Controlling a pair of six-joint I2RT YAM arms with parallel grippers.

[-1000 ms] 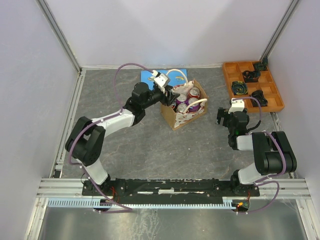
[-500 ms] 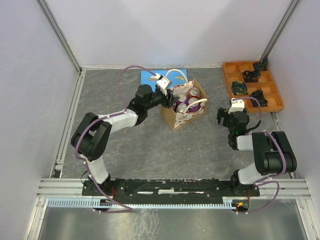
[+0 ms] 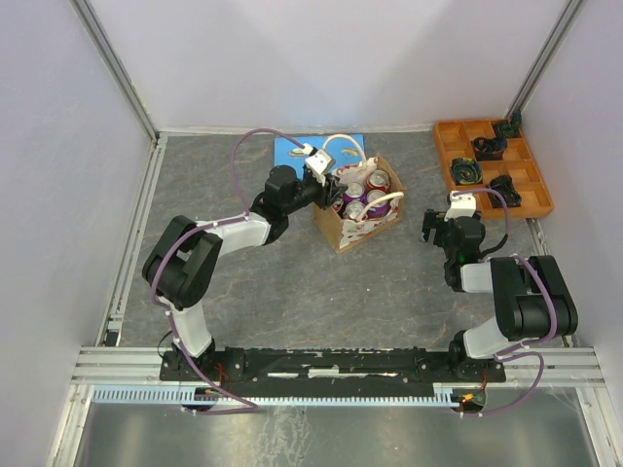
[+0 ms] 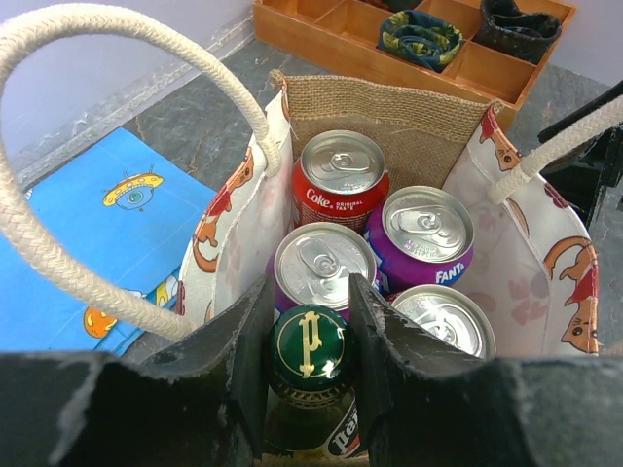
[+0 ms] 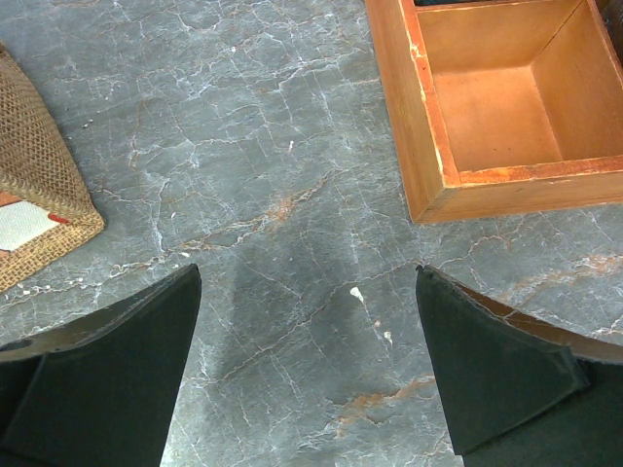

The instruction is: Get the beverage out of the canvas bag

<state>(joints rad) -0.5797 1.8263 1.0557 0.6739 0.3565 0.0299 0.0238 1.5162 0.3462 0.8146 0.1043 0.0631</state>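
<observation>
The canvas bag stands at the table's back centre, tan with cream printed sides and white rope handles. It holds several cans: a red Coke, purple Fanta cans, and a green-capped glass bottle at its near end. My left gripper reaches into the bag; in the left wrist view it is shut on the bottle's cap, one finger pressing each side. My right gripper is open and empty over bare table, right of the bag.
A flat blue picture book lies behind and left of the bag. An orange compartment tray with dark items sits at the back right; its corner shows in the right wrist view. White walls enclose the table.
My left arm has moved a little farther down into the bag's near end. The right arm has not moved.
</observation>
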